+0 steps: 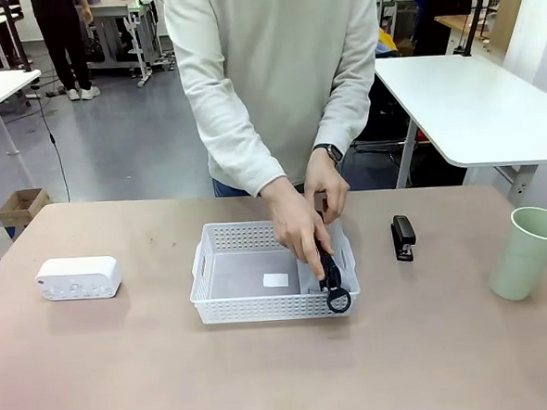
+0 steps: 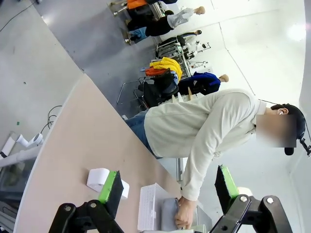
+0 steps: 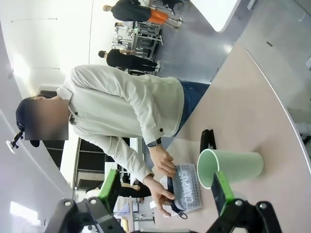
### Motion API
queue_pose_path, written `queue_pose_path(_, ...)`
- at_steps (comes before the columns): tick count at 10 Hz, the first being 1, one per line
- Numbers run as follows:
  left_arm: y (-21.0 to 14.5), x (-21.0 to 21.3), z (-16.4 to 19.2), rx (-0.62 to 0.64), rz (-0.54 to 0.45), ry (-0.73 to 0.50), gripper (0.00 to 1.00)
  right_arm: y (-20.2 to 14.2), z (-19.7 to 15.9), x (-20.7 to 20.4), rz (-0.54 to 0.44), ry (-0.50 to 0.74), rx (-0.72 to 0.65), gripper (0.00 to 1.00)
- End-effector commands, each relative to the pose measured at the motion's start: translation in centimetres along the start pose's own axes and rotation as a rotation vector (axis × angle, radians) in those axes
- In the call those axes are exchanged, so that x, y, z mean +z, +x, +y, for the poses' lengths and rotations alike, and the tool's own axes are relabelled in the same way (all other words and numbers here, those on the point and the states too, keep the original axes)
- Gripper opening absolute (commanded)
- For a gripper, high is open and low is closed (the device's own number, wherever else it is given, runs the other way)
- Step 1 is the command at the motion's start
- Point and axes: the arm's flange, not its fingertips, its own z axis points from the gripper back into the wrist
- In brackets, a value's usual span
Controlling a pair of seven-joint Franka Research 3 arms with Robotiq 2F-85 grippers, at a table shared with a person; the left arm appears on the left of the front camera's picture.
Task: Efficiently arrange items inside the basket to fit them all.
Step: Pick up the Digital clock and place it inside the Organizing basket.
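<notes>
Tan table (image 1: 125, 363), basket (image 1: 252, 308), grey pouch (image 3: 188, 189) largely hidden under person's hands (image 1: 295, 224)

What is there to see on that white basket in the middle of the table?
The white rectangular plastic basket sits flat on the pinkish-brown table. Its walls are perforated lattice, with a handle cut-out at the left end and a small white label on its floor. A person's hands hold a grey pouch with a black strap inside its right end.
</notes>
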Motion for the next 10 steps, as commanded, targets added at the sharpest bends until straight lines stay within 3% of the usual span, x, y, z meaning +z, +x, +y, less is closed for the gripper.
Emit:
queue_pose_path(1,0.2,0.0,0.0,-0.020,0.002,-0.011,1.00,0.3,-0.1,-0.1,-0.006,0.021,0.030,1.00)
queue_pose_path(6,0.1,0.0,0.1,0.000,0.002,-0.002,1.00,0.3,-0.1,-0.1,-0.006,0.021,0.030,1.00)
queue_pose_path(7,-1.0,-2.4,-1.1,-0.135,0.247,-0.109,1.00,0.3,-0.1,-0.1,-0.006,0.021,0.030,1.00)
queue_pose_path(10,-7.4,-9.6,-4.9,-0.699,0.825,-0.214,1.00,0.3,-0.1,-0.1,-0.006,0.021,0.030,1.00)
